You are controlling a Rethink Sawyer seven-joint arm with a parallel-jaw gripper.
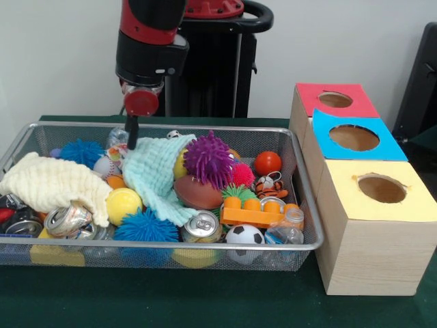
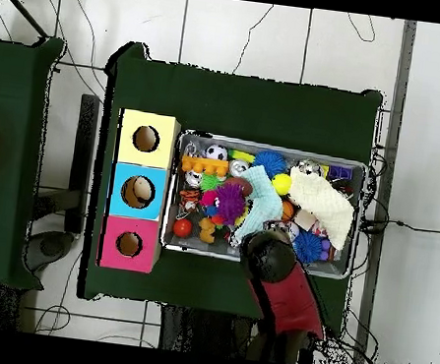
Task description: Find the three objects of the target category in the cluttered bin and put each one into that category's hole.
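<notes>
The wire bin (image 1: 308, 205) is packed with toys, cans and cloths. My gripper (image 1: 131, 137) hangs at the bin's back left, its tip down beside the upper edge of a mint cloth (image 1: 151, 171) and close to a small white ball (image 1: 106, 165). Nothing shows in its grasp. To the right of the bin stand three box tops with holes: red (image 1: 335, 100) farthest, blue (image 1: 354, 138) in the middle, yellow (image 1: 381, 188) nearest. In the overhead view the arm's head (image 2: 270, 258) covers the gripper at the bin's (image 2: 273, 145) lower edge.
A cream cloth (image 1: 51, 184) covers the bin's left part. Around it lie a purple spiky ball (image 1: 208, 158), blue spiky balls (image 1: 145, 225), a brown football (image 1: 198, 193), a red ball (image 1: 268, 162), a yellow ball (image 1: 123, 203), cans (image 1: 201, 227), a soccer ball (image 1: 244, 236) and an orange brick (image 1: 259, 212).
</notes>
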